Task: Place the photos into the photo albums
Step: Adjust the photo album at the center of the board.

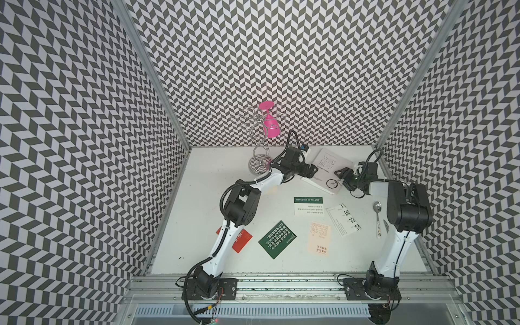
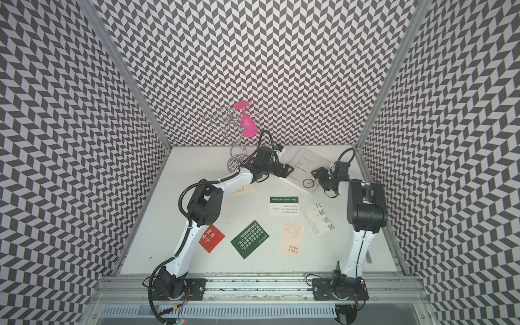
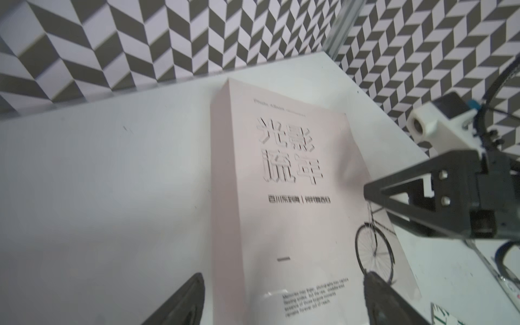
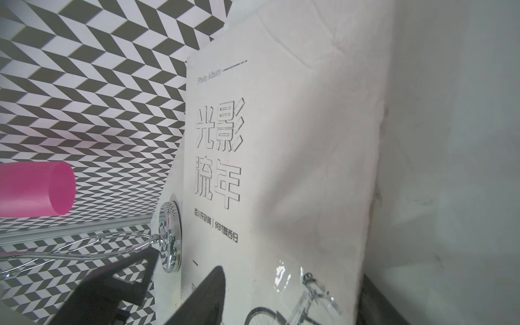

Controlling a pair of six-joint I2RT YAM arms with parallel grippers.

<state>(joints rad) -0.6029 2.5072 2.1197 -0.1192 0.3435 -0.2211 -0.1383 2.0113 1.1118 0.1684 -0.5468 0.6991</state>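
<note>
My left gripper (image 3: pixel 282 277) is spread wide and clamps nothing. Its wrist view shows one finger beside the spine of the photo album (image 3: pixel 281 168) and the other over the cover. My right gripper (image 1: pixel 343 176) faces it at the album's bicycle corner. Its own wrist view puts one finger across the cover and one at the album's edge, but I cannot tell whether they pinch it. Both top views show the album closed, lying between my two grippers.

Behind my left wrist, away from the album, stands a wire rack (image 1: pixel 260 157) holding a pink glass (image 1: pixel 270 123). Back toward my bases the photos lie loose on the table (image 1: pixel 202 197): a green-banded card (image 1: pixel 308 206), a white card with black characters (image 1: pixel 344 219), a peach card (image 1: pixel 319 239), a dark green card (image 1: pixel 277 243) and a red card (image 2: pixel 211 238). A second peach card (image 2: pixel 242 191) peeks from under my left forearm in a top view; neither wrist view reaches it. A spoon (image 1: pixel 378 219) lies beside my right arm.
</note>
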